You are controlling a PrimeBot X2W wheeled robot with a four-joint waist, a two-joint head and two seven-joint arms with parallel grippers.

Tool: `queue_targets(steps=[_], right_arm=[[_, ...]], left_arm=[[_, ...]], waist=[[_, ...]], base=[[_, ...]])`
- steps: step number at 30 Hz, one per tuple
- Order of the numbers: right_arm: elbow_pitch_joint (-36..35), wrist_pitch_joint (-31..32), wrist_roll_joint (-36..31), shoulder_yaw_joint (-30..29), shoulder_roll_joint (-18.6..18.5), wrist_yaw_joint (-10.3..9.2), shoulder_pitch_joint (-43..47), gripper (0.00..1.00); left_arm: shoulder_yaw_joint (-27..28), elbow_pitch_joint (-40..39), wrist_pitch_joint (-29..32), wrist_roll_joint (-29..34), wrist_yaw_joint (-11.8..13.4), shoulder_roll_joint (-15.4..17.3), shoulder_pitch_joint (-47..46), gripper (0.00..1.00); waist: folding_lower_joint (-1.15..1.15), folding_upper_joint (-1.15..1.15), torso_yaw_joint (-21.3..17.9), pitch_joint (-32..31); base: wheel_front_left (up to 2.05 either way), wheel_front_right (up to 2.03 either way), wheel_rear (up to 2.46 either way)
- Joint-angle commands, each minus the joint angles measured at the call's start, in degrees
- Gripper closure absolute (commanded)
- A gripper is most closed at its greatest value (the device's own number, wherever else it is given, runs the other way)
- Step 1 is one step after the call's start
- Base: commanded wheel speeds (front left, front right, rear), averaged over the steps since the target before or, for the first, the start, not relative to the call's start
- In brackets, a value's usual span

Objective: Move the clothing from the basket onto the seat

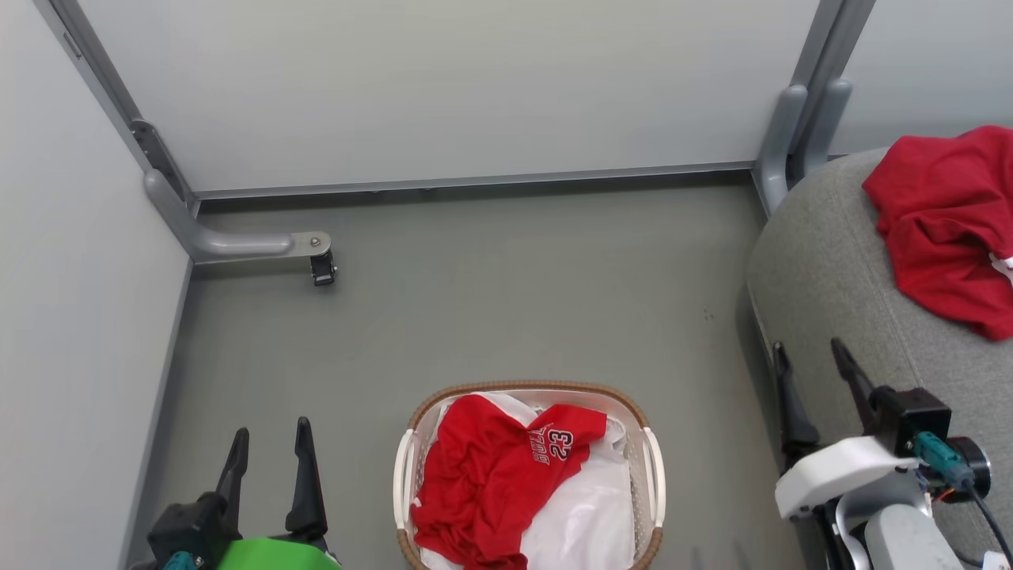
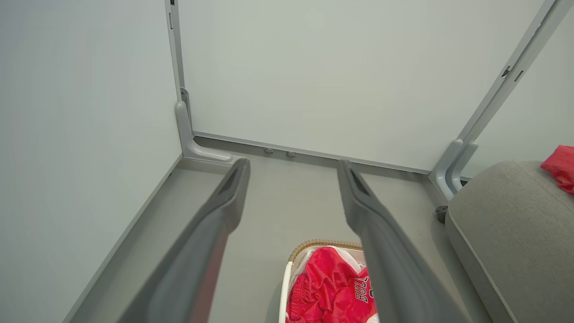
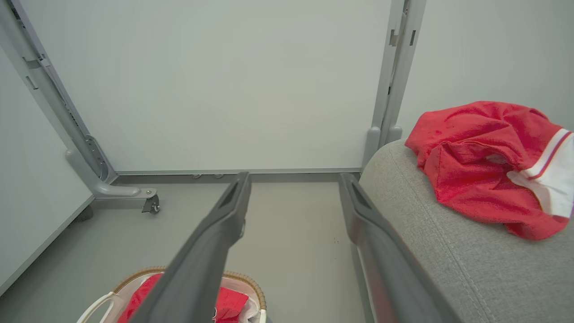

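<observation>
A red garment marked "23" (image 1: 495, 479) lies crumpled in the white basket (image 1: 655, 475) with the brown woven rim, on top of a white sheet (image 1: 589, 522). Another red garment (image 1: 946, 226) with white trim rests on the grey seat (image 1: 823, 277) at the right. My left gripper (image 1: 269, 443) stands open at the lower left, left of the basket. Beside the seat's edge my right gripper (image 1: 811, 356) is open and holds nothing. The left wrist view shows the basket's red garment (image 2: 327, 287) under the open left gripper (image 2: 293, 168). The right wrist view has the seat's garment (image 3: 484, 166) beside the open right gripper (image 3: 293, 179).
Pale partition walls (image 1: 443, 87) close the floor in at the back and left. A grey frame foot with a caster (image 1: 320, 265) juts onto the floor at the back left. Grey floor (image 1: 506, 301) lies between the basket and the back wall.
</observation>
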Motion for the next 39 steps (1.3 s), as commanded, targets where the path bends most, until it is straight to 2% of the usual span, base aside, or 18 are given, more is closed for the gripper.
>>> queue_targets(steps=[1,6,22,39], right_arm=[[-0.90,-0.26,0.48,0.53,-0.16,-0.08,1.54,0.00],[-2.84,-0.26,0.63,2.69,-0.15,-0.08,4.92,0.00],[-2.90,-0.26,1.26,3.93,-0.15,-0.08,5.72,0.00],[-2.24,-0.26,1.35,4.20,-0.14,-0.08,5.28,0.00]], left_arm=[[0.53,0.37,-0.04,0.76,-0.62,-0.61,1.07,0.00],[2.19,1.43,-0.04,2.41,-2.10,-1.88,2.24,0.00],[4.41,4.06,-0.05,5.16,-5.51,-3.97,1.09,0.00],[5.29,5.10,-0.05,5.93,-6.94,-4.52,0.55,0.00]], waist=[[0.00,0.00,0.29,-0.30],[0.00,0.00,0.37,-0.67],[0.00,0.00,0.86,-0.85],[0.00,0.00,0.78,-0.45]], base=[[0.00,0.00,0.00],[0.00,0.00,0.00],[0.00,0.00,0.00],[0.00,0.00,0.00]])
